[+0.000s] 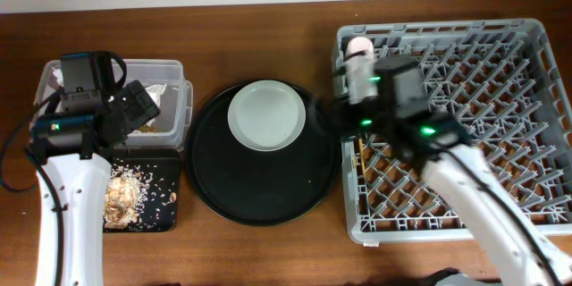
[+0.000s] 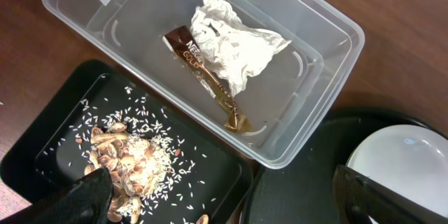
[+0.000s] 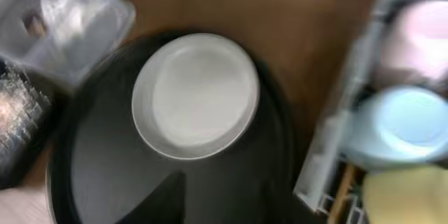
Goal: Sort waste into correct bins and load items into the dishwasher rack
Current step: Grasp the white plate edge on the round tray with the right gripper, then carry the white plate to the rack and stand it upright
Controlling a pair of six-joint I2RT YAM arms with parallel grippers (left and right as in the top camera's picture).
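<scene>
My left gripper (image 2: 224, 206) hangs open and empty over the bins. The clear tub (image 2: 318, 77) holds the white napkin (image 2: 234, 42) and the brown wrapper (image 2: 206, 70). Beige food scraps (image 2: 129, 161) lie in the shallow black tray (image 2: 56, 133). My right gripper (image 3: 231, 203) hovers over the round tray's right side, jaws partly apart, nothing between them; the view is blurred. The grey-green plate (image 3: 196, 94) sits on that tray. In the rack's (image 1: 465, 197) left edge stand the pink cup (image 3: 420, 42), blue cup (image 3: 402, 122), yellow bowl (image 3: 406, 196) and chopsticks (image 3: 341, 189).
The large round black tray (image 1: 268, 192) lies between the bins and the rack, with the plate (image 1: 266, 114) on its far half. The right arm reaches across the rack's left half. Bare wooden table (image 1: 268, 27) runs along the far side.
</scene>
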